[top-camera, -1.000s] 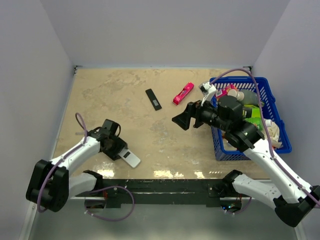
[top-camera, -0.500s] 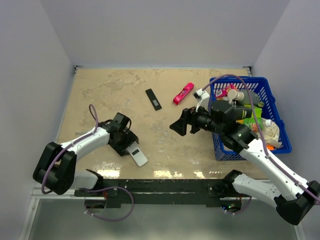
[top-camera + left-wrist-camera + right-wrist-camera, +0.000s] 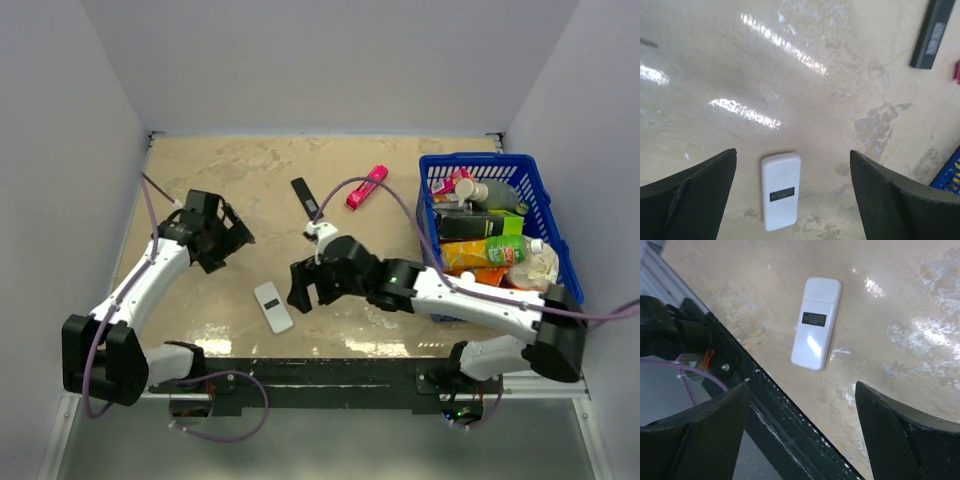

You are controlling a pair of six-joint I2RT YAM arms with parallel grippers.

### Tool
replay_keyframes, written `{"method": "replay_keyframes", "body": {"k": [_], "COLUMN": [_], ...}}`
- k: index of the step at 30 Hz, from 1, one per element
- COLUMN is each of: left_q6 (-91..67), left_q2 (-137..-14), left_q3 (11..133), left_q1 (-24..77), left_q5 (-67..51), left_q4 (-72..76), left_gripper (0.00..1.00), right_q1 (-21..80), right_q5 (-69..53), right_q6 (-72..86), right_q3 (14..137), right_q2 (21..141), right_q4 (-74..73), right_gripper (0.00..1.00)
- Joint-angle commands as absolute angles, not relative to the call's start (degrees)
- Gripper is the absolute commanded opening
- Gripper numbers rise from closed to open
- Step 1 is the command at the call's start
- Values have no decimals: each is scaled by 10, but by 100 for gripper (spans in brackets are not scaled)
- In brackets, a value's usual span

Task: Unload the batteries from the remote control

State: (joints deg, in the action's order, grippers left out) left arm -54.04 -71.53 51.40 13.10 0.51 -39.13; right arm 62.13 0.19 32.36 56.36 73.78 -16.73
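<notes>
Left gripper (image 3: pixel 235 245) now sits back from the white remote (image 3: pixel 272 307) at the table's (image 3: pixel 230 180) front, right gripper (image 3: pixel 305 290) swung in beside it; both gape empty. The top view and the 2 wrist views show its label (image 3: pixel 814 319); batteries hidden.

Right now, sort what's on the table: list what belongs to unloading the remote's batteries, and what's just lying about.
Job: white remote, label side up; left gripper and right gripper, both open. No batteries in view.
Lying about: black remote; pink remote; blue basket of bottles.
</notes>
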Motion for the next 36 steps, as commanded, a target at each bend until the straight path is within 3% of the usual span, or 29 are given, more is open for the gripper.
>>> {"method": "replay_keyframes", "body": {"k": [1, 9, 31, 36], "left_q6": [-383, -271, -254, -252], "left_q2": [-669, -621, -591, -599], "left_q3": [553, 521, 468, 470], "left_q1": [93, 21, 21, 21], "left_q5": [5, -75, -132, -137], "left_q4": [-395, -353, -316, -321], "left_gripper": [100, 100, 94, 90], "right_q1": [685, 738, 758, 759], "right_q5": [159, 200, 212, 238], "right_q6": [389, 410, 390, 390], "right_q3": [625, 684, 668, 666], "right_q2": [819, 979, 1080, 1077], "right_q4": [-156, -141, -87, -97], "right_gripper": [88, 88, 77, 56]}}
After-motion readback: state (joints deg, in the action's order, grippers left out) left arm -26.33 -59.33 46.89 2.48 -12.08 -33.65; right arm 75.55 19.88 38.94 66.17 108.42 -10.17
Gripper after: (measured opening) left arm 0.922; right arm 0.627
